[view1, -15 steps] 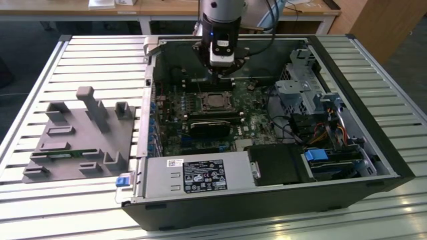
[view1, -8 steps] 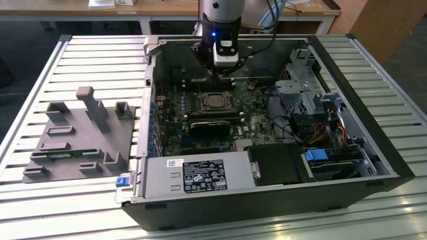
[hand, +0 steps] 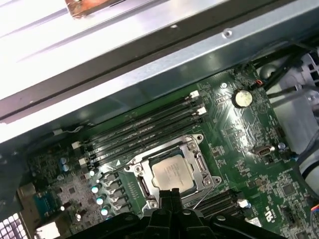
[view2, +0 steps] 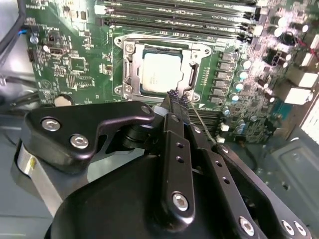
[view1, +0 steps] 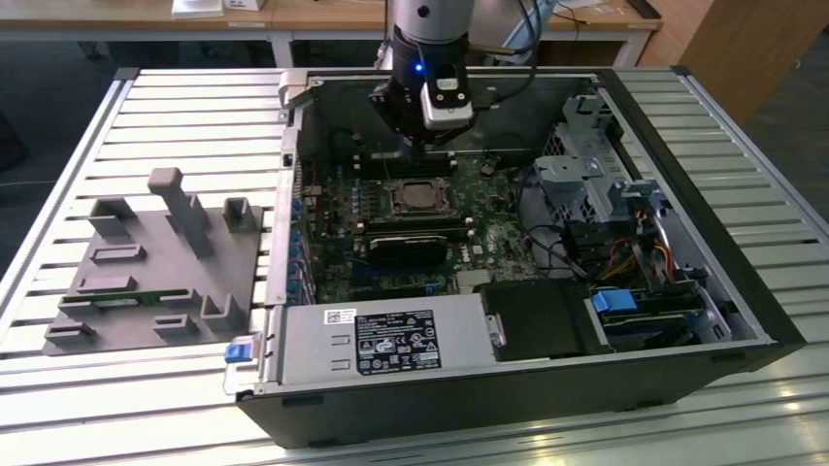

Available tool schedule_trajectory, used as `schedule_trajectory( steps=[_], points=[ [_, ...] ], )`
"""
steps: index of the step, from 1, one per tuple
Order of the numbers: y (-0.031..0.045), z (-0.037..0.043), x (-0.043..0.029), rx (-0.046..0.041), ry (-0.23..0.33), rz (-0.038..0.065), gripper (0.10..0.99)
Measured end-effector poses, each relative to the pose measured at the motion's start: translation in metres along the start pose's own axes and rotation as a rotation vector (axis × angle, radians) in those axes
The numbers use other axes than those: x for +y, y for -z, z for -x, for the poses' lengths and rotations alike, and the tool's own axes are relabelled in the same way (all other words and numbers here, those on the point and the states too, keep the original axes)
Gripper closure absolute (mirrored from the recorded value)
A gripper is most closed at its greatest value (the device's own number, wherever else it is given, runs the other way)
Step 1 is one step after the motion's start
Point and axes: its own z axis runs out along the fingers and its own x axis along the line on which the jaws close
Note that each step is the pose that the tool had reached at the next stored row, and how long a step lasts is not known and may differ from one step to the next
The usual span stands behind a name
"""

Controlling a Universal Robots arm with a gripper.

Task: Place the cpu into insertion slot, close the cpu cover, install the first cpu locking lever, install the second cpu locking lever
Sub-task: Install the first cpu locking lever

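The arm [view1: 428,24] is silver-grey with a small blue light [view1: 417,68], and black cables [view1: 529,34] hang beside it. The gripper [view2: 178,97] is matte black, its links studded with silver screws [view2: 180,201].

The arm [view1: 429,29] hangs at the exterior view's upper middle, its gripper [view1: 425,144] pointing down, fingertips [view2: 173,94] pressed together.

Slatted metal table [view1: 182,107], pale wooden desk [view1: 324,14] behind, dark floor [view1: 52,68], wooden cabinet [view1: 745,34].

Near edge of cpu cover [hand: 198,163] visible below tool [hand: 169,191], arm [view1: 428,19] cropped above
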Motion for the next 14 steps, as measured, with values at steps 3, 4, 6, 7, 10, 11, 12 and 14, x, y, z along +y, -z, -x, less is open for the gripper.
schedule_trajectory(
  steps=[3, 4, 6, 7, 10, 11, 12, 14],
  points=[
    [0.0, 0.0, 0.0, 0.0011, 0.039, -0.001, 0.98],
    [0.0, 0.0, 0.0, 0.0015, 0.051, -0.001, 0.98],
    [0.0, 0.0, 0.0, 0.0023, 0.078, -0.002, 0.98],
    [0.0, 0.0, 0.0, 0.0028, 0.092, -0.002, 0.98],
    [0.0, 0.0, 0.0, 0.0039, 0.131, -0.003, 0.98],
    [0.0, 0.0, 0.0, 0.0044, 0.146, -0.003, 0.98],
    [0.0, 0.0, 0.0, 0.0048, 0.16, -0.003, 0.98],
    [0.0, 0.0, 0.0, 0.0056, 0.189, -0.004, 0.98]
  ],
)
